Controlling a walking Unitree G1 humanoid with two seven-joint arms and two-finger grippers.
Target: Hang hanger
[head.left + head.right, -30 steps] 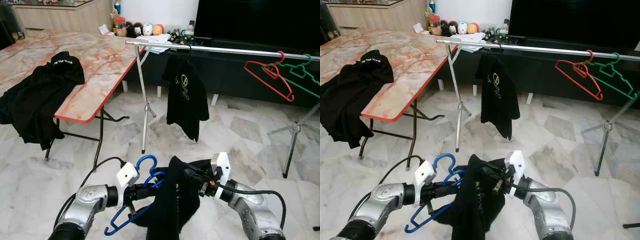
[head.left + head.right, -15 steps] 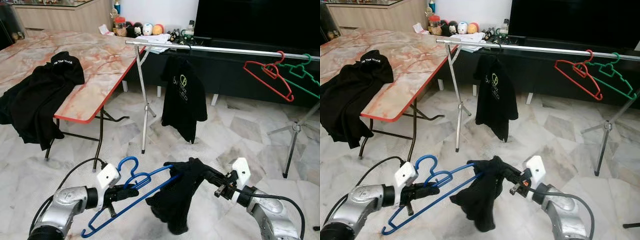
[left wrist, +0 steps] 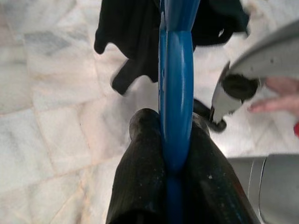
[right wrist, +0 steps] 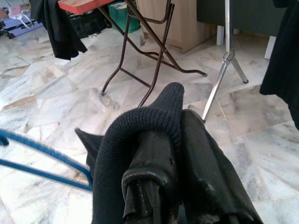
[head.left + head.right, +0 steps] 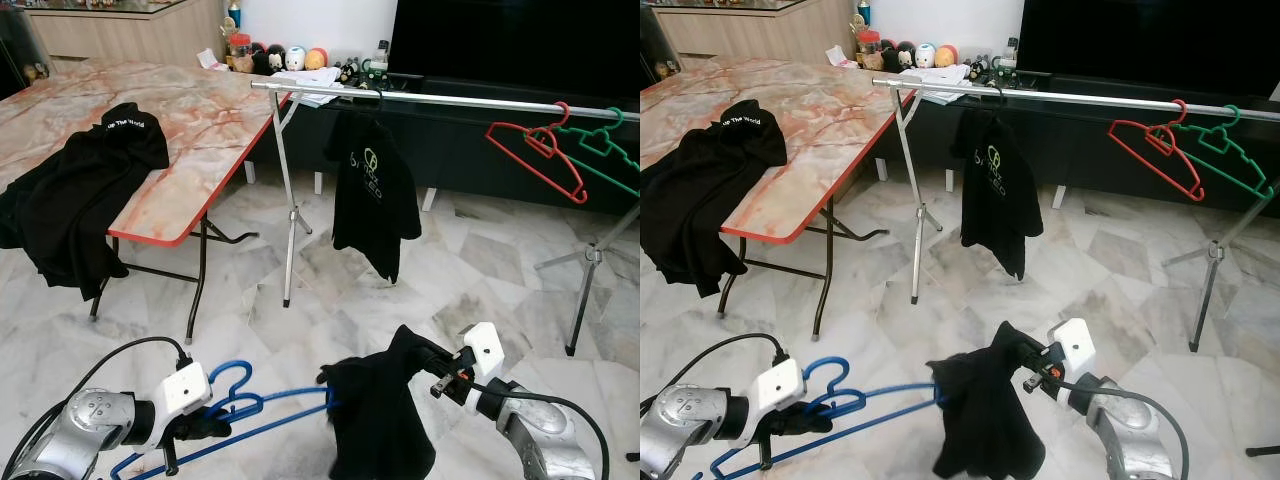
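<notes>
A blue hanger (image 5: pixel 240 425) is clamped between the two black fingers (image 3: pixel 140 177) of the left gripper (image 5: pixel 200 428), which is held low over the marble floor (image 5: pixel 470 260). The grip is taken just below the hook, which curls up directly above that gripper, and the bars of the hanger are stretched away from it toward the right gripper (image 5: pixel 432 372).

A black garment (image 5: pixel 380 425) is pinched by the right gripper, its fingers closed on a fold of the cloth, which is wrapped over the fingertips in the right wrist view (image 4: pixel 154 140). Most of the cloth is draped below and to the left of that gripper. The far end of the blue hanger is met by the garment's edge, between the two grippers; whether it is inside the cloth cannot be told.

Well beyond both grippers, a metal clothes rail (image 5: pixel 420 97) is set on tripod legs. A black T-shirt (image 5: pixel 372 195) with a pale logo is hung from it, straight ahead of the right gripper. A red hanger (image 5: pixel 535 155) and a green hanger (image 5: pixel 600 150) are hooked on the rail farther to that gripper's right, touching each other.

Ahead and to the left of the left gripper, a folding table (image 5: pixel 180 110) with a red edge is seen, with another black shirt (image 5: pixel 80 190) draped over its near side.
</notes>
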